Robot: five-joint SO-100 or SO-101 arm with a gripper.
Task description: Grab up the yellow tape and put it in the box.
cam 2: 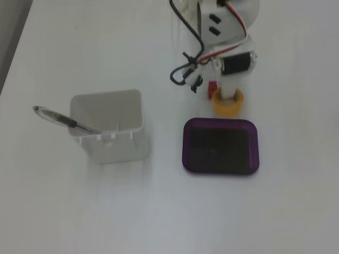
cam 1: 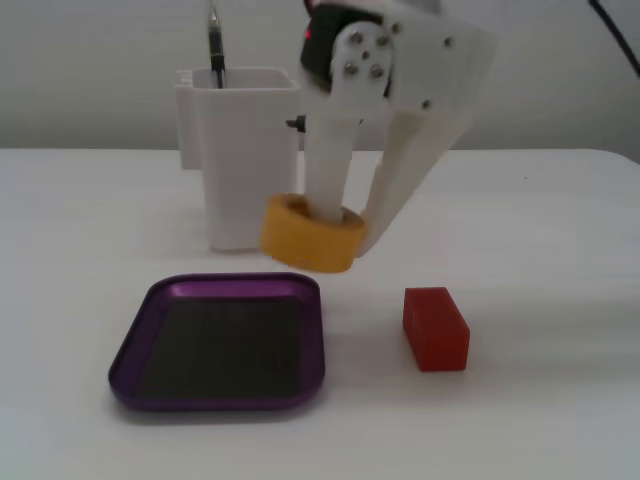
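A plain desk setup: bare white table (cam 1: pixel 560 400), blank wall, white pen holder (cam 1: pixel 245 150) with pen (cam 2: pixel 63 120).

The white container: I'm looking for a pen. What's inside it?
A dark pen leans out of the white container. Its tip and the container's bottom are hidden by the walls.
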